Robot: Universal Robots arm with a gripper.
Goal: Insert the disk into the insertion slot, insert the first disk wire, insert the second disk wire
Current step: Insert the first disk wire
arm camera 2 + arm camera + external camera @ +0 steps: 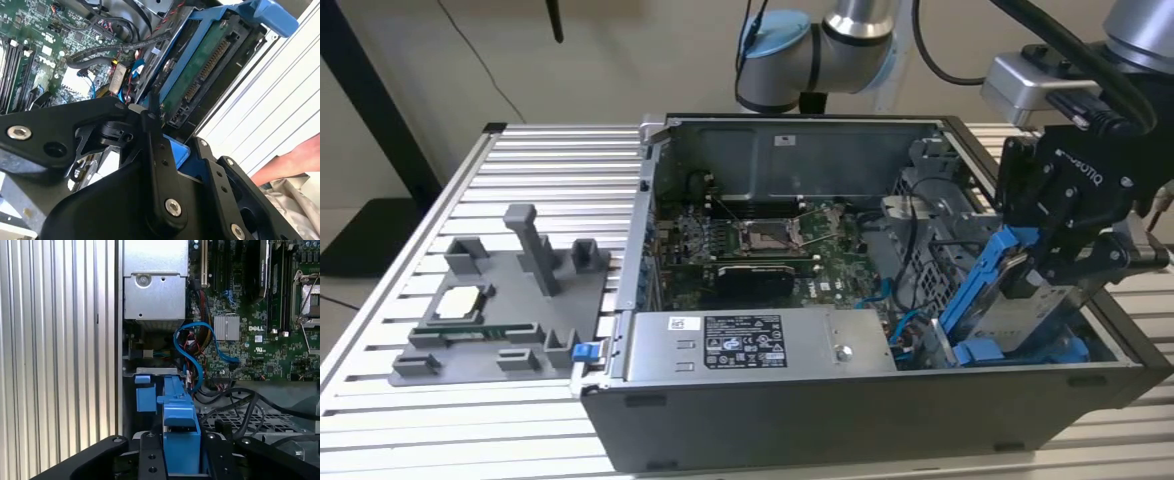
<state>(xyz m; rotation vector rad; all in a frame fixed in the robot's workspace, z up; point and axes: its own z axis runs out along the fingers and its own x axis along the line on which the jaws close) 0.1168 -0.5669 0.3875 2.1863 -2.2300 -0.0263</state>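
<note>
Ribbed aluminium table (pixel 454 432); plain beige wall (pixel 627 55), perhaps plaster.

A robotics lab: a robot arm (pixel 834 45) at the exterior view's top, an open computer case (pixel 854 420) on a slotted aluminium worktop (pixel 547 160), a grey parts fixture (pixel 480 330) lower left.

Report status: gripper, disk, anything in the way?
Gripper shut on the disk, tilted, lower end at the insertion slot. Not seated yet. Blue cable loops close beside.
</note>
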